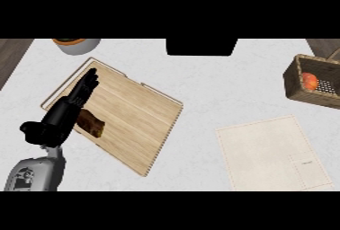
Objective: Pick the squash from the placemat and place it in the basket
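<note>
A single head view looks steeply down onto the white counter (199,90) from above. The left forearm enters at the lower edge (no second view shares anything).

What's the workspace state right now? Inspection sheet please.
Surface: pale counter.
Job's things: placemat with brown squash; basket at right edge, orange item inside, likely a fruit.
Clutter: bowl at top left; dark object at top centre.
Hands: left hand open, fingers straight over the placemat; right hand not in view.
Cables: nothing seen.
Surroundings: wood-toned strips at the upper corners.
</note>
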Robot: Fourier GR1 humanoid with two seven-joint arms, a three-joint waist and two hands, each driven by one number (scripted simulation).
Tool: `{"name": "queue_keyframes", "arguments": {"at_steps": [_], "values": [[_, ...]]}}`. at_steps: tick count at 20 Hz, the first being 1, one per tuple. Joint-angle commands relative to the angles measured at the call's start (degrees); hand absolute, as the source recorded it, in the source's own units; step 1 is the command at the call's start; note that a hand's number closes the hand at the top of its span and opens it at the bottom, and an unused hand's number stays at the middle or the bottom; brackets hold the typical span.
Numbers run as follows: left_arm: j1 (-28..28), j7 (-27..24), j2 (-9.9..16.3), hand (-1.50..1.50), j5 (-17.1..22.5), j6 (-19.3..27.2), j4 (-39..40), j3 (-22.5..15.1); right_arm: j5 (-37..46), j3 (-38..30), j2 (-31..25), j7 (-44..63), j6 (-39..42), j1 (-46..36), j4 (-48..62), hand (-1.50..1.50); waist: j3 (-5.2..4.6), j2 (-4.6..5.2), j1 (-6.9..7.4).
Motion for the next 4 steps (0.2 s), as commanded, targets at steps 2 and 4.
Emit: {"name": "queue_keyframes", "arguments": {"at_steps": [2, 4], "values": [[0.4, 1.1, 0.1, 0.00, 0.8, -0.8, -1.0, 0.0, -5.1, -5.3, -5.5, 3.9, 3.8, -1.3, 5.0, -1.50, 0.06, 0.06, 0.16], [-0.3, -0.1, -0.9, 0.00, -0.9, 0.7, -0.9, -1.1, -4.9, -4.6, -8.3, 6.6, 6.2, -3.2, 6.9, -1.50, 0.04, 0.17, 0.34]]}}
